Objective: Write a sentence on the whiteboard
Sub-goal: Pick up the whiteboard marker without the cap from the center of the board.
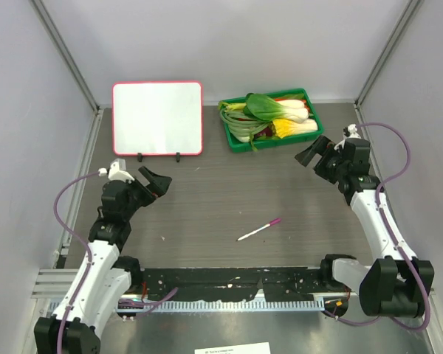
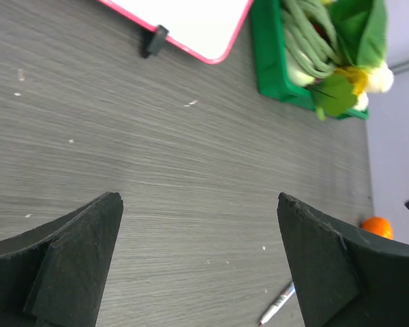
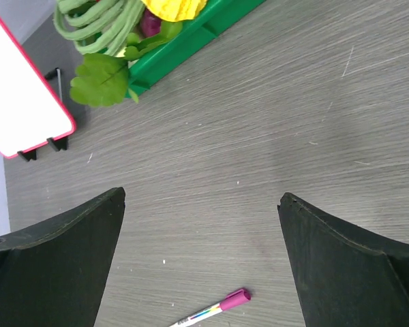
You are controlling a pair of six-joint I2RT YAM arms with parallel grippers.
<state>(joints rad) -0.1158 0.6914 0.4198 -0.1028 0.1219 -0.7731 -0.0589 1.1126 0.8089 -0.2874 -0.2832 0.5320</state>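
Note:
The whiteboard [image 1: 157, 118], white with a pink-red frame and two black feet, stands blank at the back left; its corner shows in the left wrist view [image 2: 198, 27] and the right wrist view [image 3: 20, 102]. A white marker with a magenta cap [image 1: 258, 229] lies flat on the table's middle, also seen in the right wrist view [image 3: 211, 312] and the left wrist view [image 2: 278, 304]. My left gripper [image 1: 156, 181] is open and empty, in front of the board. My right gripper [image 1: 314, 151] is open and empty, at the right near the tray.
A green tray [image 1: 305, 94] of vegetables sits at the back right, beside the whiteboard. A small orange object [image 2: 377, 227] shows at the right edge of the left wrist view. Grey walls enclose the table on three sides.

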